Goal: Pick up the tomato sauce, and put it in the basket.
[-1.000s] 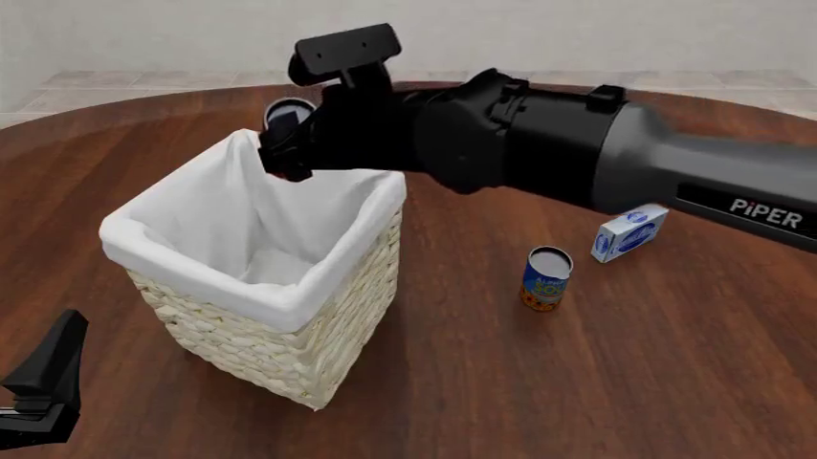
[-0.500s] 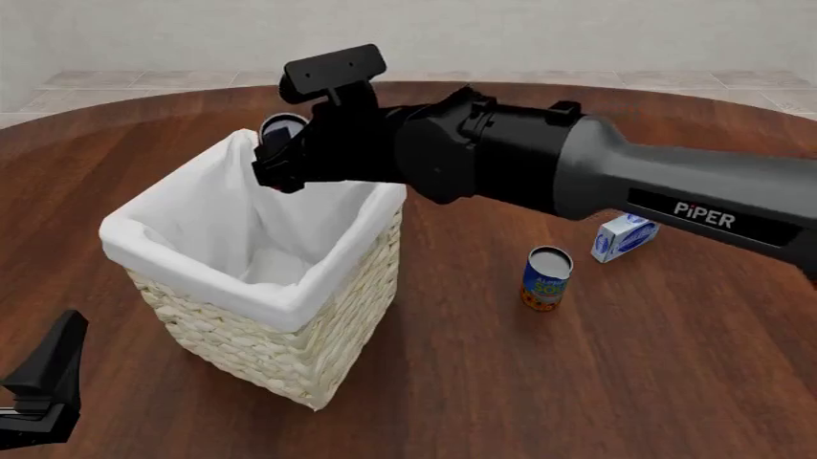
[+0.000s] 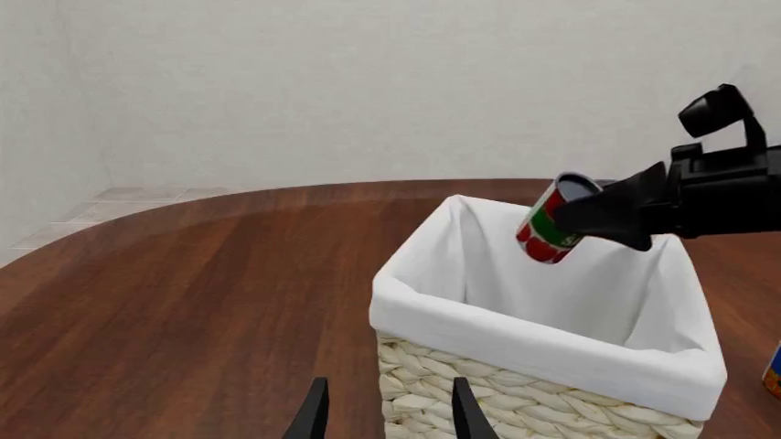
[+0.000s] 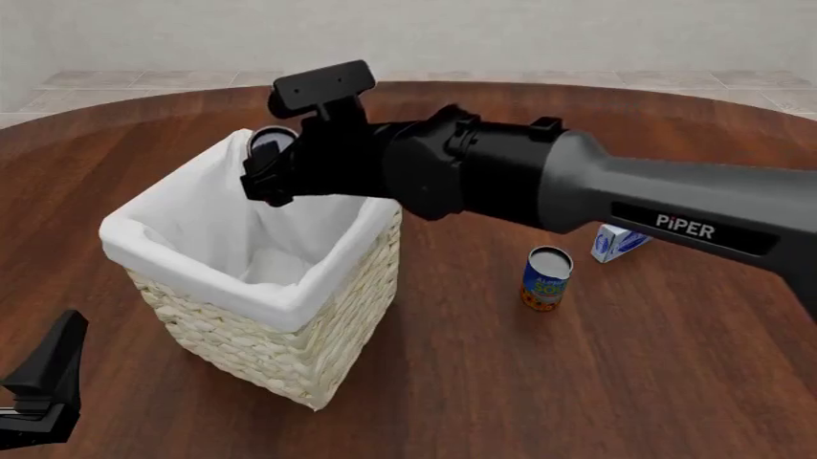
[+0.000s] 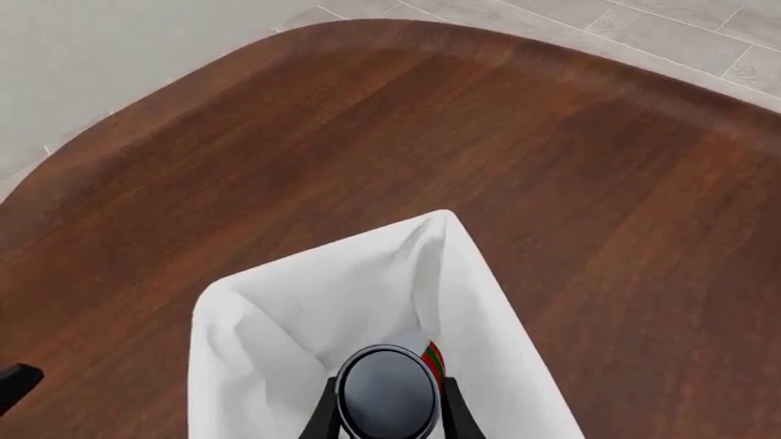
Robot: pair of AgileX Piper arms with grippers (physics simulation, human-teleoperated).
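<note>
A: What do we see first?

B: A round bench of dark, glossy wood grain. On it stands the basket, square, woven of cream wicker, with a soft white cloth liner folded over its rim.

A: And our arms?

B: Our right claw is closed on the tomato sauce, a small smooth can with a red label, held tilted just above the basket's far corner, we judge so it can drop inside. Our left claw rests low near the basket, slightly parted, gripping nothing.

A: Anything smaller?

B: A blue-and-orange can and a blue-white box, well apart from the basket.
</note>
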